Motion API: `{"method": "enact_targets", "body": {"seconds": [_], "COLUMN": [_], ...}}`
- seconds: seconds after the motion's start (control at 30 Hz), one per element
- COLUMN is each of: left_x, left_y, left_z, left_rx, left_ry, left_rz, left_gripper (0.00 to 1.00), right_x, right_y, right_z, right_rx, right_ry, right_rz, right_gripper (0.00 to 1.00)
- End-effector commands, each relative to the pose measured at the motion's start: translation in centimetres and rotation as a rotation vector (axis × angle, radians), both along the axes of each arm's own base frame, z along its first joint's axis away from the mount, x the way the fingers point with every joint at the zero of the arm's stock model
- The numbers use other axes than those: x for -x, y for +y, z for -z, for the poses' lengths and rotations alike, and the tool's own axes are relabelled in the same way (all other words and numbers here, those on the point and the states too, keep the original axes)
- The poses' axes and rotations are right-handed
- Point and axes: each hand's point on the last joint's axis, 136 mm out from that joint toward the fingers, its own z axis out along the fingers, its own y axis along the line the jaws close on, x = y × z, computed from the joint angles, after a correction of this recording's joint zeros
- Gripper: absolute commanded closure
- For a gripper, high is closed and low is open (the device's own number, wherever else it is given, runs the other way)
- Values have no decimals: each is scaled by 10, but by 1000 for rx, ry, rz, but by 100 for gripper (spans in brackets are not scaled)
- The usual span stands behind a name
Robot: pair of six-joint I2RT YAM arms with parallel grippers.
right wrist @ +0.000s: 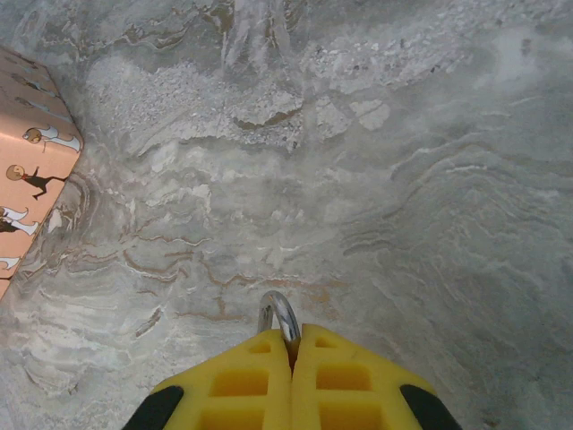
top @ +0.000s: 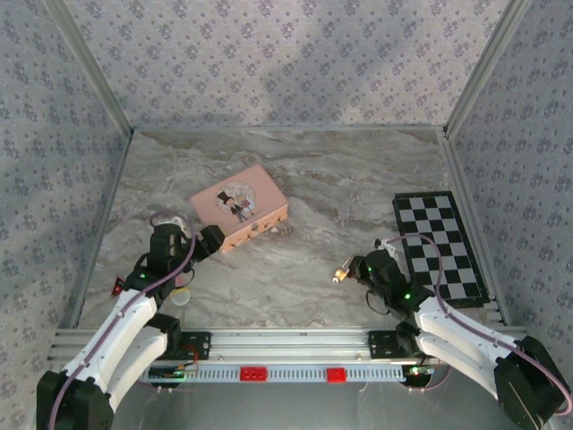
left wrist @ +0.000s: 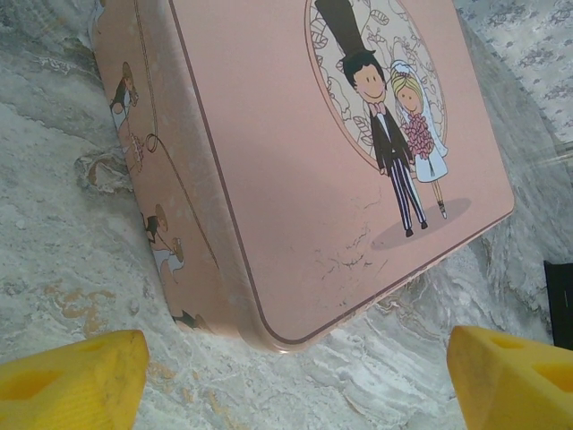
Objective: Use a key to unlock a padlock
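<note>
A robot lab's test booth: aluminium rail at six o'clock, patterned cloth walls round a marble-print tabletop.

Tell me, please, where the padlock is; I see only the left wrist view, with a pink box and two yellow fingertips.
Observer: The right gripper is shut on the padlock; its silver shackle sticks out between the yellow fingers.
Operator: Is it close to the pink box?
Observer: No. In the top view the pink box lies apart from it, to the left and farther back.
Operator: What lies on the right side?
Observer: A black-and-white checkered board lies flat, to the right of that gripper.
</note>
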Motion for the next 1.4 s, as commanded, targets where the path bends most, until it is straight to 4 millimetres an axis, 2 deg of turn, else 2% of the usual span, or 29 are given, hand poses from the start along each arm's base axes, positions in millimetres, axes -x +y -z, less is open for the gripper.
{"method": "enact_targets", "body": {"seconds": [0.0,0.23,0.5,0.67,0.87,0.97,1.07,1.17,1.23,1.37], "left_x": [-1,-1,0,-3,-6,-7,1,7,6,-1], "left_y": [6,11,28,48,94,113,148,168,176,184], "left_z": [-8,-11,-19,-29,-36,-46,-53,-52,-52,-48], "left_rx": [-2,-20,-86,-213,-426,-502,-606,-667,-701,-755], "left_ry": [-17,-12,-24,-66,-93,-130,-117,-127,-161,-225], "left_rz": [-26,-37,-70,-118,-290,-381,-567,-688,-743,-773], "left_gripper": [13,13,13,12,10,5,0,0,0,0], "right_x": [13,13,9,-1,-26,-38,-49,-57,-61,-68], "right_y": [-12,-17,-23,-26,-30,-37,-58,-92,-105,-132], "right_z": [20,16,-5,-35,-85,-111,-131,-143,-143,-129], "right_rx": [57,69,131,209,421,539,668,769,794,808], "right_ry": [83,91,50,-37,-234,-327,-375,-377,-380,-330], "right_rz": [14,29,10,-30,-111,-122,-49,102,153,246], "right_gripper": [94,68,53,47,46,39,28,25,24,24]}}
